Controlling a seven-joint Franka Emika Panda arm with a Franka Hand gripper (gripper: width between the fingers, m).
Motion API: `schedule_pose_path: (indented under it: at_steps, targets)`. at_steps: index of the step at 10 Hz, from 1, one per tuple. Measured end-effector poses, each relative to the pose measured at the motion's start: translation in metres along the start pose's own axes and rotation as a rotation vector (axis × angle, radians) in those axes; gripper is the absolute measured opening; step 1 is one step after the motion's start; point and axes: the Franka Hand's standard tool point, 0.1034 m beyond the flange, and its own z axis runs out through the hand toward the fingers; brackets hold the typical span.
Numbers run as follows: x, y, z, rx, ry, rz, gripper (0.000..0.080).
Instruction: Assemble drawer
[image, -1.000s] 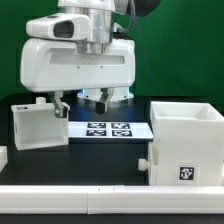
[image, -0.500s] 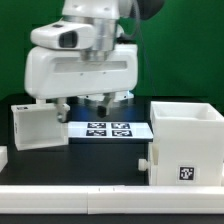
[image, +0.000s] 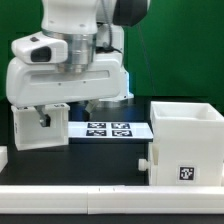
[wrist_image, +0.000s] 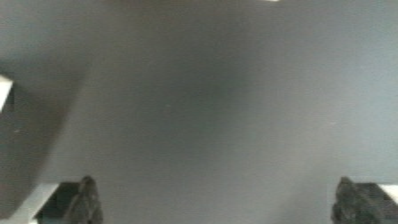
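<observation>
The large white casing (image: 185, 140) stands at the exterior view's right, open top up, with a tag on its front and a small knobbed piece (image: 148, 161) at its left side. A smaller white tray (image: 38, 126) stands at the exterior view's left. The arm's white hand housing (image: 65, 78) hangs just above and partly in front of that tray, and leaves both fingertips showing below it. In the wrist view my gripper (wrist_image: 217, 203) is open, its two dark fingertips (wrist_image: 71, 200) far apart with only blurred dark table between them.
The marker board (image: 108, 129) lies flat on the dark table between the tray and the casing. A white part (image: 3, 156) shows at the left edge. A white rail (image: 100, 193) runs along the front. A green wall stands behind.
The arm has swung toward the exterior view's left and come nearer the camera, from above the marker board to over the left tray. The parts have not moved.
</observation>
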Motion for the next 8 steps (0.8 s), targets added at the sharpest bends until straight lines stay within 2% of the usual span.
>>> schedule_pose_path:
  at_steps: [1, 3, 4, 5, 8]
  targets:
    - [-0.001, -0.003, 0.002, 0.003, -0.059, 0.026, 0.0655]
    - [-0.006, -0.011, 0.007, -0.058, -0.206, 0.069, 0.0655]
    - [-0.013, -0.017, 0.009, -0.046, -0.289, 0.07, 0.0655]
    - [-0.016, -0.016, 0.011, -0.032, -0.348, 0.069, 0.0655]
    - [-0.012, -0.023, 0.016, -0.009, -0.476, 0.055, 0.0655]
